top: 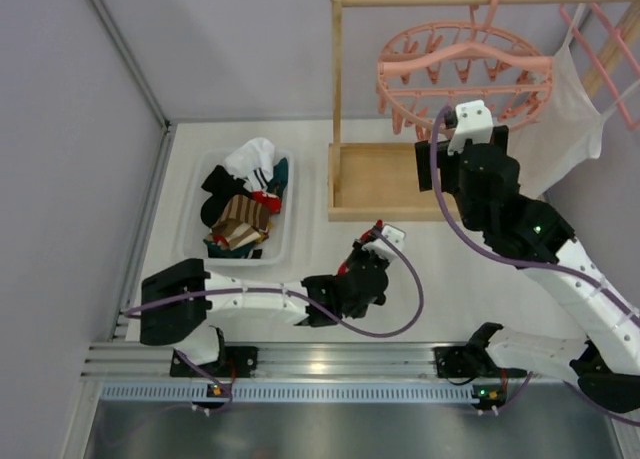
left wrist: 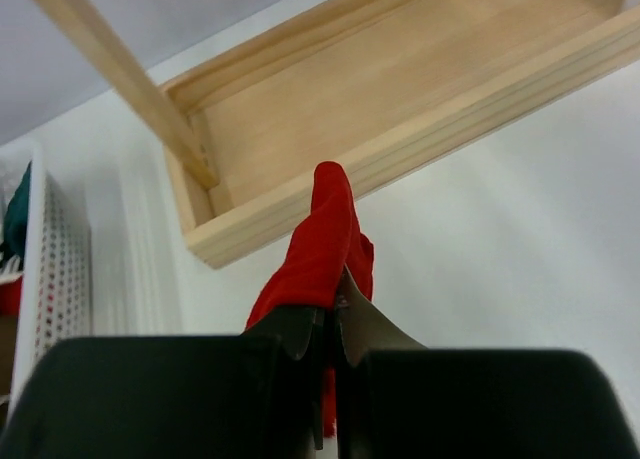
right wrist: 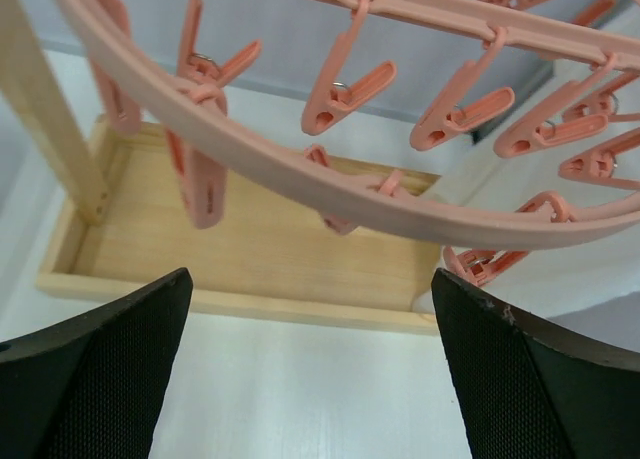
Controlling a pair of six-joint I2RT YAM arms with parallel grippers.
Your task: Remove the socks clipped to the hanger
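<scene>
The round pink hanger [top: 465,74] hangs by its hook from the wooden stand's top bar. The clips that show on it hold no sock. My left gripper [top: 374,239] is low over the table in front of the stand base, shut on a red sock [left wrist: 320,239] that sticks out past its fingertips [left wrist: 335,309]. Several socks [top: 243,211] lie heaped in a clear bin. My right gripper [top: 470,129] is raised just below the hanger's near rim [right wrist: 330,184]. It is open and empty [right wrist: 310,364], with bare pink clips [right wrist: 345,84] dangling above it.
The wooden stand has a tray base [top: 385,184] and an upright post [top: 337,89]. A large white cloth [top: 575,119] hangs from a straight-barred pink rack [top: 610,34] at the right. The clear bin [top: 195,194] sits at the left. A wall runs along the left.
</scene>
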